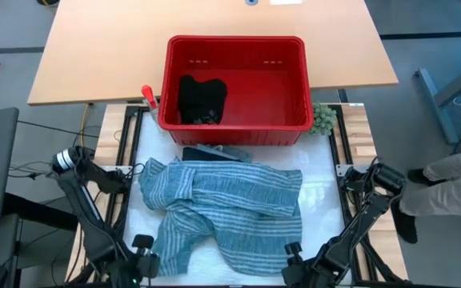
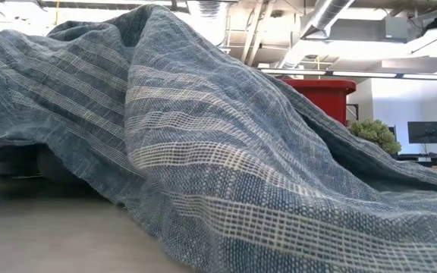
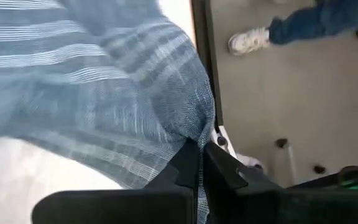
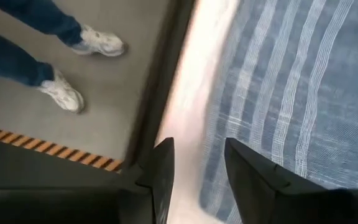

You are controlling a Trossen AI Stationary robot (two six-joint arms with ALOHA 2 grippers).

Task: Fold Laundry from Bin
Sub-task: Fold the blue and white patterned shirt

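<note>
The blue-white striped shirt (image 1: 218,204) is spread unfolded between both grippers. Its hem is pinched in the left gripper (image 3: 199,165); the right gripper (image 4: 197,165) stands released beside its edge. Black garments (image 1: 202,99) remain in the red bin (image 1: 234,132).

1. the striped garment (image 1: 218,204) sprawls over most of the white table (image 1: 326,188) top, leaving bare strips around its edges.
2. the red bin (image 1: 234,128) blocks the far edge; a black garment (image 1: 202,98) fills its left part, while the right part of its floor lies open.
3. a green lump (image 1: 322,118) sits just beside the bin's right corner.
4. in the low view, raised cloth walls off nearly everything.
</note>
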